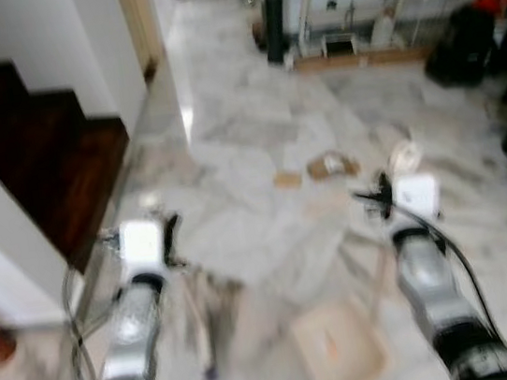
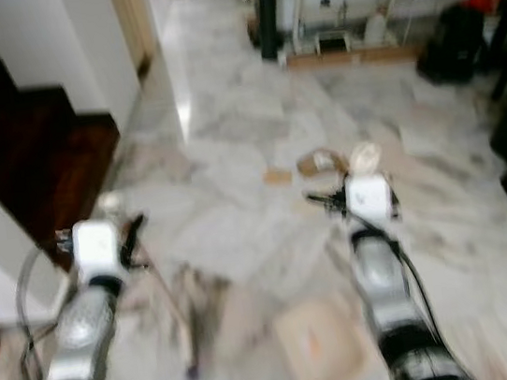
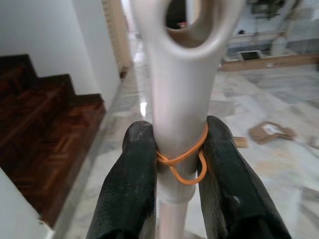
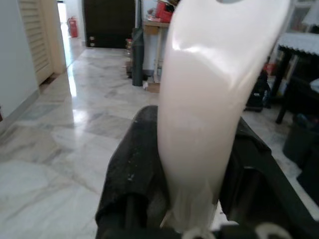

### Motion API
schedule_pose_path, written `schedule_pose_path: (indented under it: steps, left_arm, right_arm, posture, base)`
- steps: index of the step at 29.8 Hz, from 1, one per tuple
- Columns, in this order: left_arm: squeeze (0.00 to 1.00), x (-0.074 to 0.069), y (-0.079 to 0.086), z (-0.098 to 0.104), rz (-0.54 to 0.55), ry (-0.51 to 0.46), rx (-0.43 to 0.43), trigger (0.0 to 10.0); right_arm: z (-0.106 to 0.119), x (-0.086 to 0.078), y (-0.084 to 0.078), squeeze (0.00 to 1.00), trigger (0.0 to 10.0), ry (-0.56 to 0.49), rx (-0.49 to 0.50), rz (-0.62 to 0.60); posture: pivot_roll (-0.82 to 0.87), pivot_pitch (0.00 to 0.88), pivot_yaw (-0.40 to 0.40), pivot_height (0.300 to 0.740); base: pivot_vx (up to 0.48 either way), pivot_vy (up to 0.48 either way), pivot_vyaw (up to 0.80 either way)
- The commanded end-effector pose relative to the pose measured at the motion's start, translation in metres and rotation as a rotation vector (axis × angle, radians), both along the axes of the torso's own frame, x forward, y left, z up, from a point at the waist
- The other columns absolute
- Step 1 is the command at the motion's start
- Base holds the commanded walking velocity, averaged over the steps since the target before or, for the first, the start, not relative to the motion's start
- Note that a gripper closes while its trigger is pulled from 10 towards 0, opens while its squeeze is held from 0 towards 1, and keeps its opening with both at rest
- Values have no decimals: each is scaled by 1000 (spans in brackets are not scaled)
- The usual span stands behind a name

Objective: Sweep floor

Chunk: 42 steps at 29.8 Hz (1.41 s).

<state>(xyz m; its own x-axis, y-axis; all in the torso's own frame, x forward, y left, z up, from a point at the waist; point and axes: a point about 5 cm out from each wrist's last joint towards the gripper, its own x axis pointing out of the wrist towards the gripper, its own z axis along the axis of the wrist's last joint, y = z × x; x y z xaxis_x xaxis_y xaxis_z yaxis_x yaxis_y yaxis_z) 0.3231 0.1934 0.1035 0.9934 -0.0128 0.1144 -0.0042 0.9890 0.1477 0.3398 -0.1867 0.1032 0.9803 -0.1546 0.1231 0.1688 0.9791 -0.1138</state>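
Broom handle [image 3: 182, 99] between left jaws [image 3: 182, 164].

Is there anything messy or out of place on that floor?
Yes. Brown scraps of cardboard lie scattered on the marble floor, ahead of the right gripper. A flat beige dustpan is held nearer, between the arms. Blur hides finer detail.

A white broom handle [image 3: 182, 99] with an oval hole at its end and an orange rubber band [image 3: 184, 160] around it stands upright. A second pale handle [image 4: 209, 114], smooth and glossy, is also upright. Cardboard scraps [image 1: 331, 167] lie scattered on the marble floor [image 1: 255, 133].
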Motion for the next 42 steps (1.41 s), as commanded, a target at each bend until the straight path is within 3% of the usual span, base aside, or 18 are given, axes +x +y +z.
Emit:
schedule_pose_path:
  steps: [1, 17, 25, 42]
  left_arm:
    - [0, 7, -15, 10, -43, -53, -11, 10000]
    - [0, 8, -7, 6, -25, -45, -3, 10000]
    - [0, -1, -5, -1, -24, -36, 2, 10000]
    - [0, -17, 3, 2, -9, -63, 7, 10000]
  right_arm:
    - [2, -1, -18, 0, 10000, -6, -30, -46]
    - [3, -2, -36, 0, 10000, -12, -34, -99]
    - [3, -5, -35, 0, 10000, -24, -36, -80]
    - [17, -12, -58, 0, 10000, -70, -79, -76]
  posture:
    - [84, 0, -6, 740]
    - [55, 0, 2, 740]
    - [50, 0, 14, 740]
    - [39, 0, 27, 740]
  base:
    - [382, 0, 0]
    - [367, 0, 0]
    - [348, 0, 0]
    - [339, 0, 0]
